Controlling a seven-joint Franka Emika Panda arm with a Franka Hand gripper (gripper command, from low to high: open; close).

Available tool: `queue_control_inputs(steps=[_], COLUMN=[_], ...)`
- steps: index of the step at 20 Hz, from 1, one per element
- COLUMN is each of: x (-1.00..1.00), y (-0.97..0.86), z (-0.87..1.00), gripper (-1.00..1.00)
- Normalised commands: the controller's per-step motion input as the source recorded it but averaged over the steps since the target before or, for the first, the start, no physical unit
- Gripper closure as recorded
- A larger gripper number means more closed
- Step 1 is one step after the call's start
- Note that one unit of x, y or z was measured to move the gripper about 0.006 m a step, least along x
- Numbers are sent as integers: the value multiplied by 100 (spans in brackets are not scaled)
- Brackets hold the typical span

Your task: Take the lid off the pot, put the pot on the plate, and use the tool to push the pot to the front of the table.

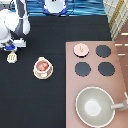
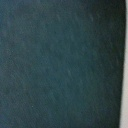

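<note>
The exterior view looks steeply down from high above, facing the robot at its top, while the wrist view, on the gripper (image 1: pixel 11 48), closely frames bare black worktop (image 2: pixel 55 65), their only shared ground.

Pink lid (image 1: pixel 81 48), cream plate (image 1: pixel 36 74), black table (image 1: pixel 35 105), white-and-blue claw (image 1: pixel 11 48).

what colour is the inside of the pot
Reddish-orange inside the small pink-beige pot, clearest in the exterior view; gripper near the spatula.
</note>
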Motion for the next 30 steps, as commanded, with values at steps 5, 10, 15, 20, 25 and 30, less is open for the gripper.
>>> queue_control_inputs(steps=[5,10,15,20,25,30], x=[-51,-20,-7,-2,-19,-18], y=[-9,1,17,56,70,69], z=[-2,0,28,84,79,62], gripper=[100,100,100,100,100,100])
